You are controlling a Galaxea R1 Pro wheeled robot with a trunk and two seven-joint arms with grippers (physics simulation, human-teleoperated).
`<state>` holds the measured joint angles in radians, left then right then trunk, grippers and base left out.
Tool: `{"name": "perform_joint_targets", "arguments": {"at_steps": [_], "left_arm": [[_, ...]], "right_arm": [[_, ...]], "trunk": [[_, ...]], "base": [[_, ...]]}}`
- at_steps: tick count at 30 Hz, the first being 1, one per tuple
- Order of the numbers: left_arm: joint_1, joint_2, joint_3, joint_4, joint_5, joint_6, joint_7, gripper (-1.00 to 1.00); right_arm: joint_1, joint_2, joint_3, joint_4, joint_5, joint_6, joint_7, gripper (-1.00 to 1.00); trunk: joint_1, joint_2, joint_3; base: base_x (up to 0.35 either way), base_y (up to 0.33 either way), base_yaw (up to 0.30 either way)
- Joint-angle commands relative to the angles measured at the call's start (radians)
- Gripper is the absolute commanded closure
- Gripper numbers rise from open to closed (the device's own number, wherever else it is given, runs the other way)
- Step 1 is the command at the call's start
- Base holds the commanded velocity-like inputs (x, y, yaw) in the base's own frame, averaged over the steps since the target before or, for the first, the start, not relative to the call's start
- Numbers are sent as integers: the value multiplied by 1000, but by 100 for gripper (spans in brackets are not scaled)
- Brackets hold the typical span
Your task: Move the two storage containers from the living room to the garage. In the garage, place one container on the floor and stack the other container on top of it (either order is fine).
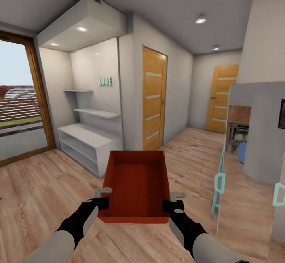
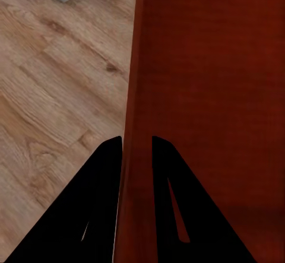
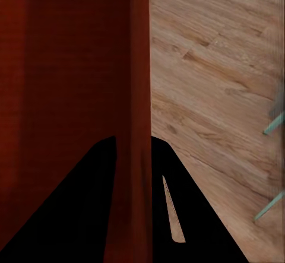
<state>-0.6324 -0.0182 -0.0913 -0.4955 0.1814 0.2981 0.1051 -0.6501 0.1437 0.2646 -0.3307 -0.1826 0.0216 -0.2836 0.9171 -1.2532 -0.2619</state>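
Storage container (image 1: 136,183) carried between left gripper (image 1: 103,202), right gripper (image 1: 171,205), walls clamped.

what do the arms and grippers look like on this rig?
Pale grey forearm shells, black wrist sections, light grey finger tips on left gripper and right gripper. In the wrist views the fingers render as flat black wedges. No cables or markings visible.

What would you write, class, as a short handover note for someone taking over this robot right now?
Left gripper: shut on the left wall of the storage container.
Right gripper: shut on its right wall.
The container is held level above the wood plank floor, facing a hallway with two wooden doors.
Done: one container picked up.
Left: carry it to the garage, set it down, bring and stack the second one.
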Motion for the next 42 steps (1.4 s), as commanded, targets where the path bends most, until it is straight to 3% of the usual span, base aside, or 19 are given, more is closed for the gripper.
{"name": "perform_joint_targets", "arguments": {"at_steps": [1, 29, 42], "left_arm": [[0, 2, 2, -1, -7, 7, 53, 100], [0, 4, 2, -3, -7, 7, 53, 100], [0, 4, 2, -5, -7, 7, 53, 100]], "right_arm": [[-2, 0, -24, -4, 14, -12, -104, 100], [-2, 1, -25, -1, 13, -14, -103, 100], [-2, -1, -25, -2, 14, -14, -103, 100]], "trunk": [[1, -1, -1], [1, -1, -1], [1, -1, -1]], "base": [[322, 162, -290], [322, 153, -287], [322, 147, -25]]}}
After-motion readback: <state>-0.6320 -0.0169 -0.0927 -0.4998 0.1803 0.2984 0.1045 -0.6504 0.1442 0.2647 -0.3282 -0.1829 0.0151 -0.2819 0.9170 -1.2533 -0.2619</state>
